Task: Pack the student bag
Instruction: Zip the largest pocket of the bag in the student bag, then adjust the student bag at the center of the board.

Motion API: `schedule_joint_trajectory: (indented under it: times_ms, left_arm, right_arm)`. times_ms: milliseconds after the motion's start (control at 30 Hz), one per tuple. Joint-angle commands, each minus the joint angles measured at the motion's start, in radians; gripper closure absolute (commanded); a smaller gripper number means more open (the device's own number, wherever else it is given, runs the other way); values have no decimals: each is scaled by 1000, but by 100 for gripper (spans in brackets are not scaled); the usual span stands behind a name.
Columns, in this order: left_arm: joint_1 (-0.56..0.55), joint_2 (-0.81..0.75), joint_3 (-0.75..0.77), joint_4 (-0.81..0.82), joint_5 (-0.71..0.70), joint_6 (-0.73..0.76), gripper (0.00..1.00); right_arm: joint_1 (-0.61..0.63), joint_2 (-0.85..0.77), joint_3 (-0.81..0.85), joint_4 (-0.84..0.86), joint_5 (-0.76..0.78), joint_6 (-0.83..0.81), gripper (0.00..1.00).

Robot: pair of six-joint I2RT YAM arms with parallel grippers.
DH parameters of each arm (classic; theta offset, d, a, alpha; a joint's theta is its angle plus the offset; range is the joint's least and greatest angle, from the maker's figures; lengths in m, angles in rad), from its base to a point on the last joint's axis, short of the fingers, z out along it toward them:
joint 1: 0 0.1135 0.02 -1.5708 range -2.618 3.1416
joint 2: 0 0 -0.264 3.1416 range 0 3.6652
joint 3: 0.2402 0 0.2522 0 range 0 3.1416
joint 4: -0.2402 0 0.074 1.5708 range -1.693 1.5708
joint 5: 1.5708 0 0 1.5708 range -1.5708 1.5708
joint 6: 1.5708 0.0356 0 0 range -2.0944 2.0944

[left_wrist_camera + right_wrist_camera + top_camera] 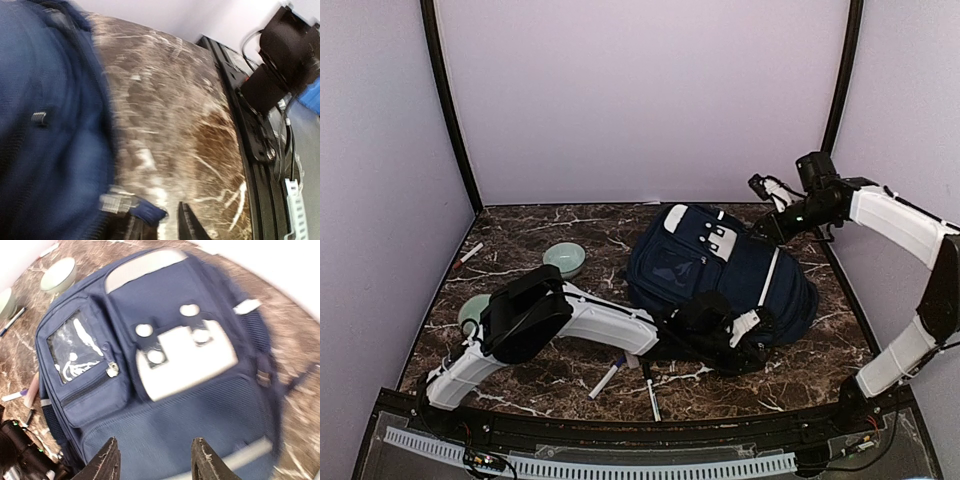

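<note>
The student bag (720,272) is a navy backpack lying flat mid-table, white-grey patch (187,357) and front zip pocket (85,365) facing up. My left gripper (744,345) is low at the bag's near end. In the left wrist view its jaws stand a little apart over the marble, and a blue-and-white strap end (131,206) lies by the left jaw, beside one dark finger (189,225). My right gripper (156,462) hangs open above the bag's far right part (767,190), with nothing between its fingers.
Two pale green bowls (565,258) (473,308) sit left of the bag. Pens lie near the front edge (603,380) (653,400), and a white one at the back left (470,253). The left arm (590,322) stretches across the near table.
</note>
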Motion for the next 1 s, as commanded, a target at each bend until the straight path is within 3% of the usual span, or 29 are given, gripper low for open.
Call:
schedule_joint_trajectory:
  times_ms: [0,167,367,600,800,967]
  left_arm:
    - [-15,-95,-17,-61,42,63,67]
    - [-15,-277,-192,-198,24,202,60]
    - [-15,-398,-297,-300,-177,367,59]
    - [-13,-323,-162,-354,-335,549,58]
    - [-13,-225,-39,-335,-445,616,53]
    - [3,-142,57,-397,-429,628,54]
  right_arm:
    - [-50,-116,-88,-93,70,-96,51]
    - [-56,-228,-253,-158,108,-248,51]
    - [-45,-298,-413,-180,199,-396,51]
    - [-45,-236,-492,-189,190,-510,51]
    - [-53,-91,-459,-57,310,-414,52]
    - [-55,-8,-387,19,316,-353,53]
